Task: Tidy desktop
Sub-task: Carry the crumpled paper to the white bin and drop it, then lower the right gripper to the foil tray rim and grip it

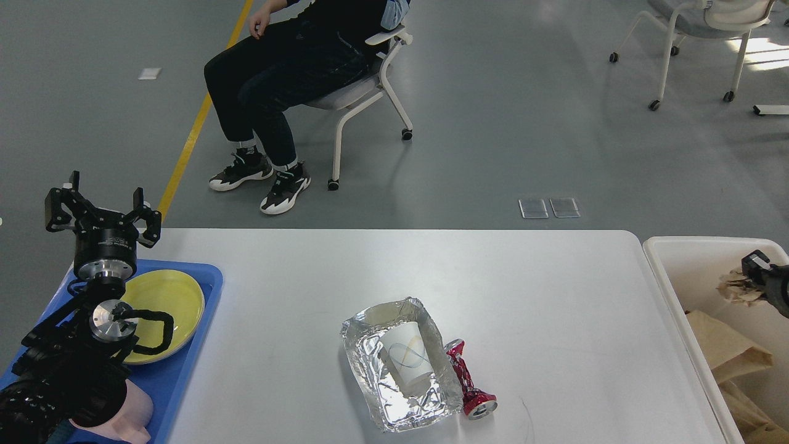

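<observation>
The white desktop carries a crumpled foil tray with a white paper cup lying in it, and a crushed red can against its right side. My left gripper is open and empty above the far left corner, over the blue tray. My right gripper shows only at the right edge, opening to let go of a crumpled brown paper wad over the cream-white bin.
The blue tray holds a yellow plate and a pink cup. The bin holds brown paper bags. A person sits on a chair beyond the table. Another chair stands at the far right.
</observation>
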